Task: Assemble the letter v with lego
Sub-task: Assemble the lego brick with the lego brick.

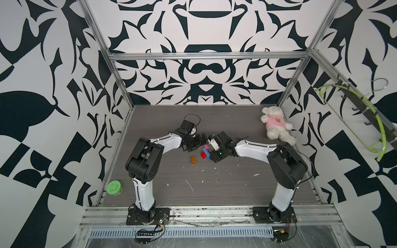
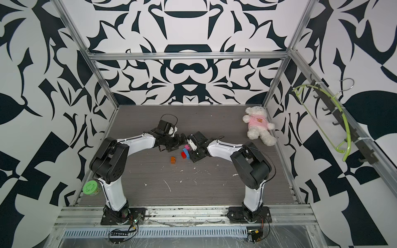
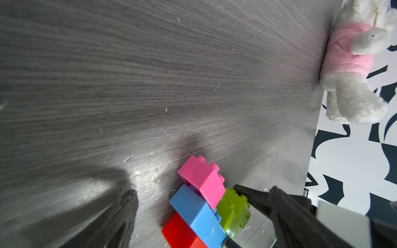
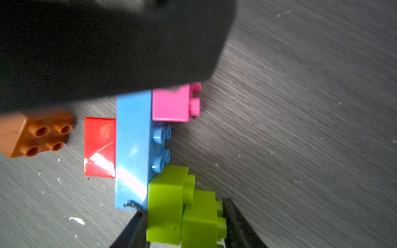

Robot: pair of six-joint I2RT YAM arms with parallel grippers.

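left end effector [image 1: 198,141]: low, wide open, empty | right end effector [image 4: 182,206]: low, clamping lime green bricks [image 4: 167,193]

Black-and-white patterned walls [image 1: 204,28], grey woodgrain floor [image 1: 214,189]

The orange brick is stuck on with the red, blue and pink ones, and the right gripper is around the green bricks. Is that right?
Not quite. The orange brick isn't stuck on: it lies alone on the table, with a gap between it and the red brick, as the right wrist view shows. The right gripper is indeed around the green bricks.
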